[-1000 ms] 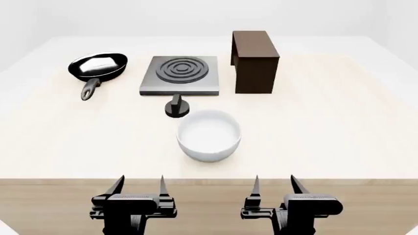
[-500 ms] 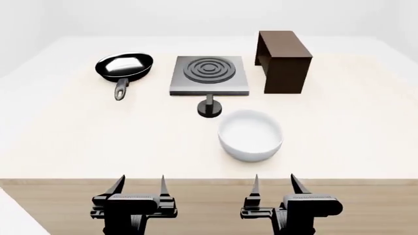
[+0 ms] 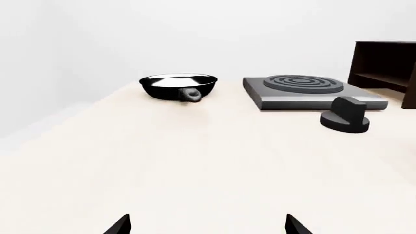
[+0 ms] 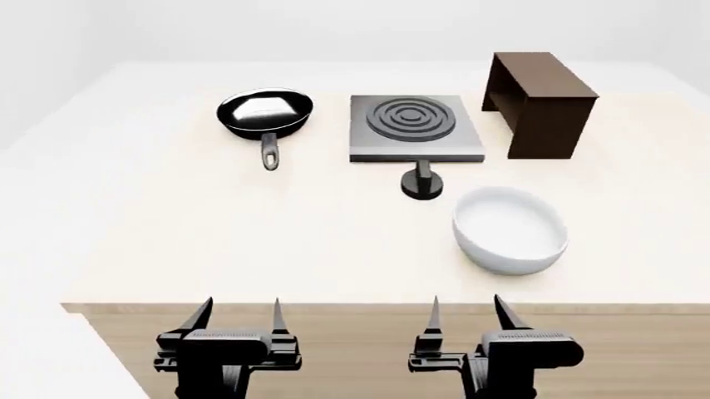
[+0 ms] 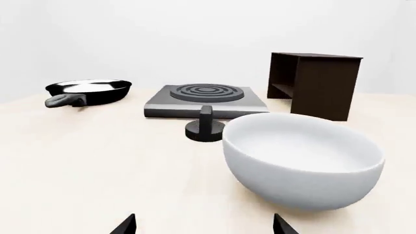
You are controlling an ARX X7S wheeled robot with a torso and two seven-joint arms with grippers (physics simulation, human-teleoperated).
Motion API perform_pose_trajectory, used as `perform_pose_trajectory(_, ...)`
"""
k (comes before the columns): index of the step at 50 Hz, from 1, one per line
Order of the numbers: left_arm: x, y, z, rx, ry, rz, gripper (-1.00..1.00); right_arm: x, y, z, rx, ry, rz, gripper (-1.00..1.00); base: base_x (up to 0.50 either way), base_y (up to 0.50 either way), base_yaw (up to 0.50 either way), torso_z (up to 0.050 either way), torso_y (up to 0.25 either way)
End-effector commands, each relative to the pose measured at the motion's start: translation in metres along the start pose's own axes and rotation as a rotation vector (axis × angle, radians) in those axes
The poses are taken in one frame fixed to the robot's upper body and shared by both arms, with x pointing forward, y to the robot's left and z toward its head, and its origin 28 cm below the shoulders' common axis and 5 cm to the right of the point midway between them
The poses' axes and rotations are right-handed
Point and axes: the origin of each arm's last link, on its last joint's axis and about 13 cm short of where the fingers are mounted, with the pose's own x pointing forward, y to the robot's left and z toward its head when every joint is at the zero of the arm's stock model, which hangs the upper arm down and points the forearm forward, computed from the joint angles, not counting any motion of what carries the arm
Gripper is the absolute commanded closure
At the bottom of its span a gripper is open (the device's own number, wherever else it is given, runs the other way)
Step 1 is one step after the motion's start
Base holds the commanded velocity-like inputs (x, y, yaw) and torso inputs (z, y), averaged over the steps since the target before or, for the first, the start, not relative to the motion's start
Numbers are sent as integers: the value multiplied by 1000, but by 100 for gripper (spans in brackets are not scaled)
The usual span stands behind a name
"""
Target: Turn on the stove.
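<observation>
Since the earlier frames the whole scene has slid rightward in the head view: the stove (image 4: 415, 126) now sits right of centre at the table's (image 4: 166, 241) far side, its knob (image 4: 421, 181) just in front, between frying pan (image 4: 265, 114) and dark brown shelf (image 4: 541, 104). The white bowl (image 4: 510, 229) lies nearer, further right. The left gripper (image 4: 236, 314) and right gripper (image 4: 466, 314) hover unchanged at the near edge, both spread open and holding nothing.

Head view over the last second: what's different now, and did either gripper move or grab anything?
The whole scene slid rightward in the head view, so the view itself shifted left. The pan, stove, knob, bowl and shelf keep their arrangement, so nothing on the table looks moved. The left gripper and right gripper stayed open, empty and short of the table edge.
</observation>
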Motion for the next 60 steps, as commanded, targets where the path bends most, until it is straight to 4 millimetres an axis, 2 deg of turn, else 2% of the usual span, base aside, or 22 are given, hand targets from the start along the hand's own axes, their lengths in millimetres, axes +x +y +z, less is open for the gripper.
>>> perform_pose_trajectory(1,0,0,0,-1,-1,0,-100,-1,0,1,-2,-5,1,-100,0,453,0,0,0)
perform_pose_trajectory(34,0,0,1,-1,0,0,-100,0,0,0,-6,0,-3,-100,0,451,0,0,0)
perform_pose_trajectory(47,-1,0,0,-2,0,-1,-100,1,0,-1,15,17,-7,-100,4,27,0,0,0)
perform_pose_trajectory(60,0,0,-1,-3,1,-1,-100,2,0,-1,17,19,-12,-100,358,0,0,0,0)
